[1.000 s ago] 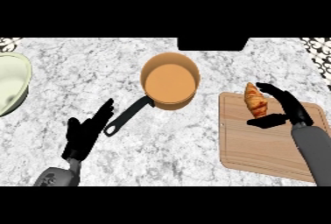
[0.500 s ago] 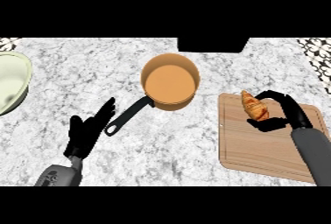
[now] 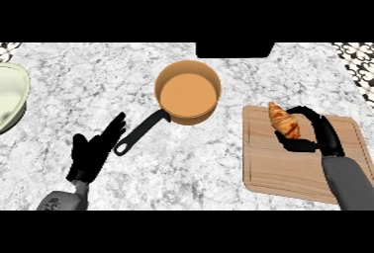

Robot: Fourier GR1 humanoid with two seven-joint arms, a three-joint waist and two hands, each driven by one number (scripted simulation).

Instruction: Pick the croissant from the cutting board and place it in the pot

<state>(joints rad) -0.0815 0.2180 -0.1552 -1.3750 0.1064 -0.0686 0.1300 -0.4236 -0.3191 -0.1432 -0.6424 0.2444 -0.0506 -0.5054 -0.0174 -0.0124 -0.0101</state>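
Nearest, at the lower left, the robot's black left hand (image 3: 91, 155) is resting over the grey speckled stone counter (image 3: 87, 89), its fingers straight and spread, holding nothing — it is taking no part in the pick.

To the right, the black right hand (image 3: 315, 136) is working over the pale rectangular wooden cutting board (image 3: 292, 173). Its fingers and thumb are curling round the near end of the golden-brown croissant (image 3: 283, 121), which is lying at the board's far-left corner, its far tip poking out beyond the hand. Whether the pastry is touching the board or already clear of it cannot be told from this view.

Farther off and to the left, well apart from the board, the round orange pot (image 3: 188, 93) is sitting with its black handle (image 3: 140, 132) pointing near-left toward the resting hand; nothing is lying in it.

At the far-left edge, a pale green bowl (image 3: 13, 94) is partly showing.

By this reading the grasp is being made — the lift, the carry leftward and the release into the pot are all remaining.
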